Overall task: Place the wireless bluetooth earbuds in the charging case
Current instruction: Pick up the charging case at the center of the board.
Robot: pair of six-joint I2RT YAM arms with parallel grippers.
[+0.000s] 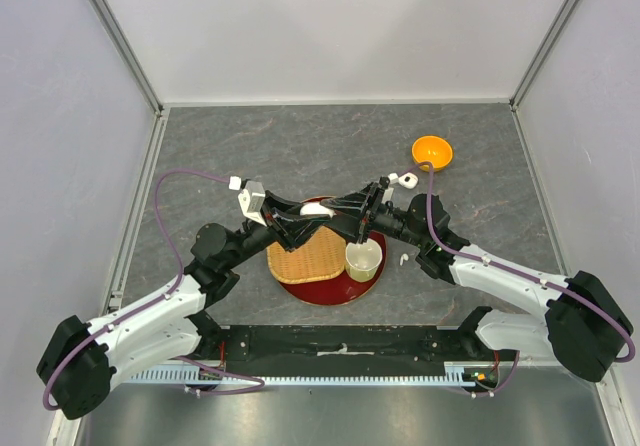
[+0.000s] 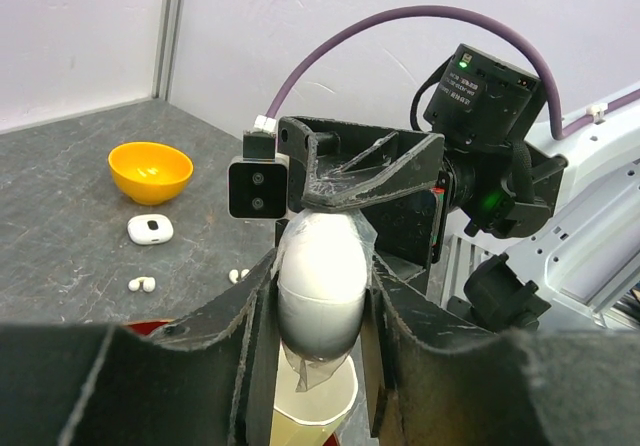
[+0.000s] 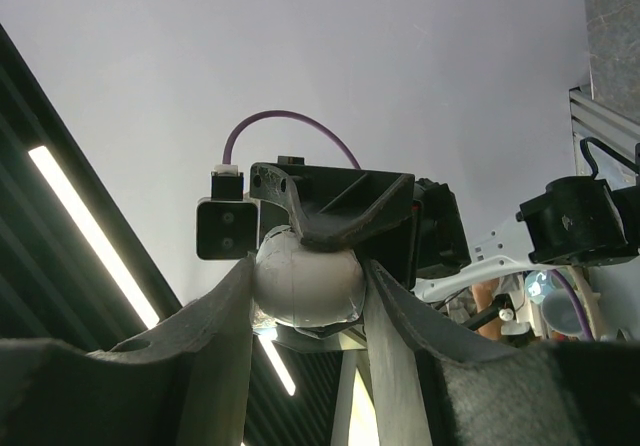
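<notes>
A white pebble-shaped charging case [image 1: 318, 208] is held in the air above the cream cup [image 1: 363, 259]. My left gripper [image 1: 305, 216] and right gripper [image 1: 335, 209] are both shut on it from opposite sides. In the left wrist view the case [image 2: 320, 286] sits between my left gripper's [image 2: 320, 311] fingers, with a seam round it. In the right wrist view the case [image 3: 305, 276] fills the right gripper [image 3: 305, 291]. Tiny white earbuds [image 2: 142, 284] lie on the table, with more earbuds [image 2: 238, 275] near them. One earbud [image 1: 402, 259] lies right of the cup.
A wicker tray [image 1: 305, 258] lies on a red plate [image 1: 330, 294] under the grippers. An orange bowl [image 1: 432, 151] stands at the back right, with a second white case [image 1: 408, 179] in front of it. Both also show in the left wrist view, the bowl [image 2: 150, 171] and the case [image 2: 150, 229].
</notes>
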